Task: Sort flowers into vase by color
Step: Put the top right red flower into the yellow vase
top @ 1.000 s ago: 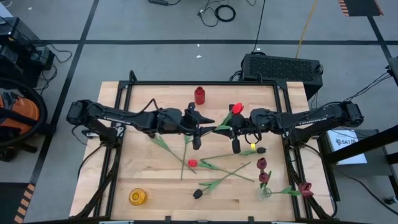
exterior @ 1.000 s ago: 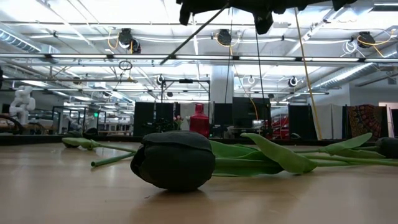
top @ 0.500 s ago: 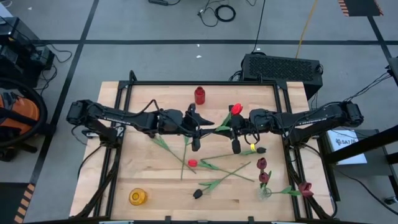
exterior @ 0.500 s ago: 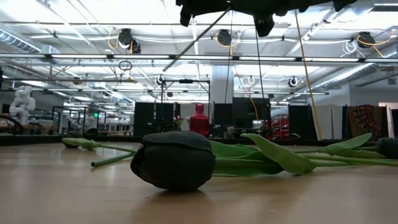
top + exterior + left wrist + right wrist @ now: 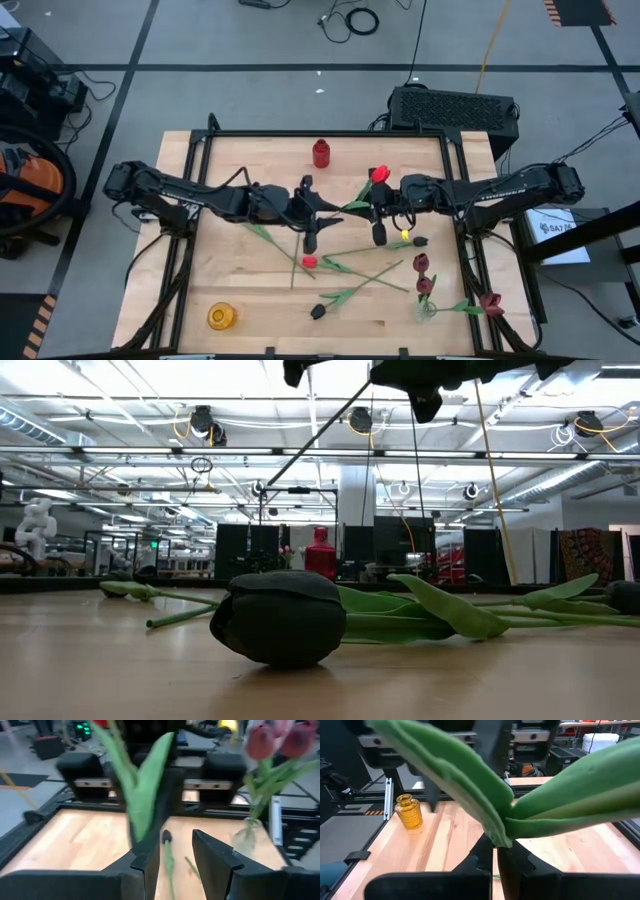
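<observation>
A red tulip is held above the table's middle by my right gripper, which is shut on its green stem. My left gripper is open just left of it; a leaf stands before its fingers, and I cannot tell whether it touches them. On the table lie a red-headed tulip, a black one, another black one and a maroon one. Maroon tulips stand in a clear glass vase. A red vase stands near the far edge, a yellow vase at the near left. My right gripper pinches the red tulip's stem between its two fingers, just where the leaves branch off. The fingers come level from the table's right, across the stem. The tulip is lifted clear and tilted, its bare stem end slanting down.
Loose stems and leaves cross the table's middle below both grippers. The black tulip head lies close to the low camera. A black frame borders the wooden table; bare wood shows at the left.
My left gripper has drawn back a little toward the table's near edge, away from the red tulip's stem. The tulip stays in my right gripper, nearly still, its leaf now free of the left gripper.
</observation>
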Available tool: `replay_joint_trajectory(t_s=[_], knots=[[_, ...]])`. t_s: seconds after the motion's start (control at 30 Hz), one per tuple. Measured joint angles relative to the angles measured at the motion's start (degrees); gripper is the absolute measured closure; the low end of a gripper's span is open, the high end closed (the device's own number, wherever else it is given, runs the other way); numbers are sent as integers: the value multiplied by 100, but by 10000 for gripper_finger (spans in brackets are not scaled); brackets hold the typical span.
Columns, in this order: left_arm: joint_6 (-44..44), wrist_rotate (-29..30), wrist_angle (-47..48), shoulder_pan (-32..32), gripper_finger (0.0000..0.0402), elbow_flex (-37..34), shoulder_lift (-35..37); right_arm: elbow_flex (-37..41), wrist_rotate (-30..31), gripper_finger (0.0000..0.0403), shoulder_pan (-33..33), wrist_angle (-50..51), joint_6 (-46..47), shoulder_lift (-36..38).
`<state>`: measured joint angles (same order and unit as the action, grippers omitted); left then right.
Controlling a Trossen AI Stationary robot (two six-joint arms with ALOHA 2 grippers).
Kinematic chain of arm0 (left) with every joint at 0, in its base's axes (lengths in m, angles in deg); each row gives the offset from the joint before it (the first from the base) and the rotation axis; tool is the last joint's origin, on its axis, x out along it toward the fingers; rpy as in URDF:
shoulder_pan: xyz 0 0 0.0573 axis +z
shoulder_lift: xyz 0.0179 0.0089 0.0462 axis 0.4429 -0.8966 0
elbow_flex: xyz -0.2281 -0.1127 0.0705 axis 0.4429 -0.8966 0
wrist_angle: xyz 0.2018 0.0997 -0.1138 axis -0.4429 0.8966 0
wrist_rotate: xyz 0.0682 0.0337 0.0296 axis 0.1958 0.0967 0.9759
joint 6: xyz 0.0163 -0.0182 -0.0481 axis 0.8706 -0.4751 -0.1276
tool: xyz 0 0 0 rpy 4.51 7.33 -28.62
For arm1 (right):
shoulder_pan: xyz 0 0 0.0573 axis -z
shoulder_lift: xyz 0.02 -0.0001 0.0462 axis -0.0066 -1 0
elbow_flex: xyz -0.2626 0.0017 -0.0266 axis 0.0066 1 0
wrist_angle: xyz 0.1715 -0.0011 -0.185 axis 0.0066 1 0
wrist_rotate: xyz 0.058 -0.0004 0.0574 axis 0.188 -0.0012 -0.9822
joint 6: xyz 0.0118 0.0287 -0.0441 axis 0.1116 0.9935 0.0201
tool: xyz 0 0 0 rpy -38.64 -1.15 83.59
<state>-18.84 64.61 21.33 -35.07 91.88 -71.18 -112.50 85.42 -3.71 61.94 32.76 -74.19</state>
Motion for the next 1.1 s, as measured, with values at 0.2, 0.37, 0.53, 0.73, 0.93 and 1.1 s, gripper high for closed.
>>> replay_joint_trajectory(t_s=[0.2,0.37,0.53,0.73,0.93,1.1], knots=[[14,434,-348,-15,276,0,-204,0,-15,399,0,2,33,0],[23,524,-730,-15,229,0,-337,0,-20,399,-2,14,41,0],[8,808,-908,36,171,0,-413,0,-20,399,-2,33,41,0],[-7,723,-987,123,149,-4,-567,0,-20,399,-2,41,37,-5],[39,240,-1083,184,174,0,-612,-2,-18,399,-2,31,-9,-79],[39,161,-1091,199,217,0,-605,-2,-18,399,-4,16,-66,-79]])
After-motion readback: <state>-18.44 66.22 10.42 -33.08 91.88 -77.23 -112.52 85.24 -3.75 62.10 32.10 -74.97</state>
